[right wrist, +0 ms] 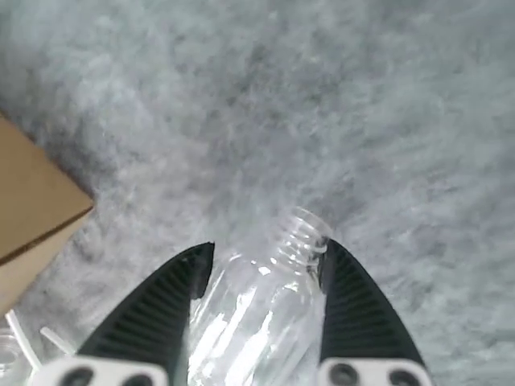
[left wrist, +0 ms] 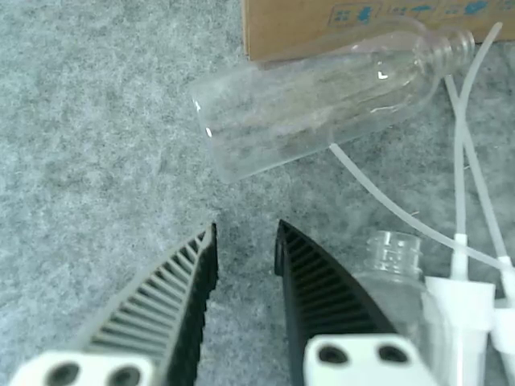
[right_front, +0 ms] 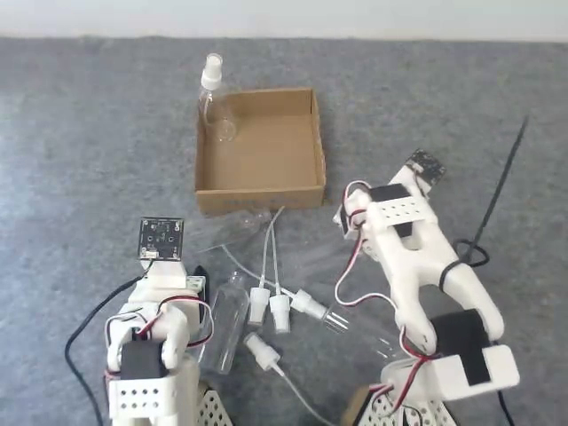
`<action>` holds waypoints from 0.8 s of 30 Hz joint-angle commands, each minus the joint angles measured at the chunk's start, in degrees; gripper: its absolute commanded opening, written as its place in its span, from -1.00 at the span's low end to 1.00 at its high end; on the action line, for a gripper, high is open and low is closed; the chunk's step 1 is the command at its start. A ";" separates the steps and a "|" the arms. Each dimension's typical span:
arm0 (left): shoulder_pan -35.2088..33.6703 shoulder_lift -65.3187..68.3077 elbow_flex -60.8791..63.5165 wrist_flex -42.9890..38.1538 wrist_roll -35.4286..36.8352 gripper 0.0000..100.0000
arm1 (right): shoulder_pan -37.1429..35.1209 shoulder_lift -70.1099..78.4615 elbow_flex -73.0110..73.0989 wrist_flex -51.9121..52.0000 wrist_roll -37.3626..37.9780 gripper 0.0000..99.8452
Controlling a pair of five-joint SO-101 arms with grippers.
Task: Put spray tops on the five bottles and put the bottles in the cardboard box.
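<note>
One capped bottle stands in the box; your right gripper pinches a bare bottle, left gripper spread empty, so next fetch a spray top.

Surface: mottled grey carpet. Cardboard box: plain brown, with blue print on its outer wall. Bottles: clear and colourless. Spray tops: white, with translucent whitish tubes. Left hand: one grey ribbed finger and one black ribbed finger, on white mounts. Right hand: two black ribbed fingers, around a clear bottle. Arms: white shells, black bands, and red, white and black wires. Camera boards: black.
</note>
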State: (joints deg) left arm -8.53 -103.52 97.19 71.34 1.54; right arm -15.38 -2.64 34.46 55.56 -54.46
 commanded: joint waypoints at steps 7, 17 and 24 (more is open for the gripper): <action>-0.35 -0.79 -0.66 -1.85 -0.44 -0.78 | 8.66 -10.07 -2.29 2.68 12.57 -0.86; -0.35 -0.79 -0.66 -1.85 -0.44 -0.78 | 13.32 -10.51 -2.55 0.84 26.73 -0.86; -0.35 -0.79 -0.66 -1.85 -0.44 -0.78 | 13.93 -10.51 -2.55 -4.53 33.49 -0.86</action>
State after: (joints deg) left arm -8.53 -103.52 97.19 71.34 1.54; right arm -1.67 -9.14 34.46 53.45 -23.52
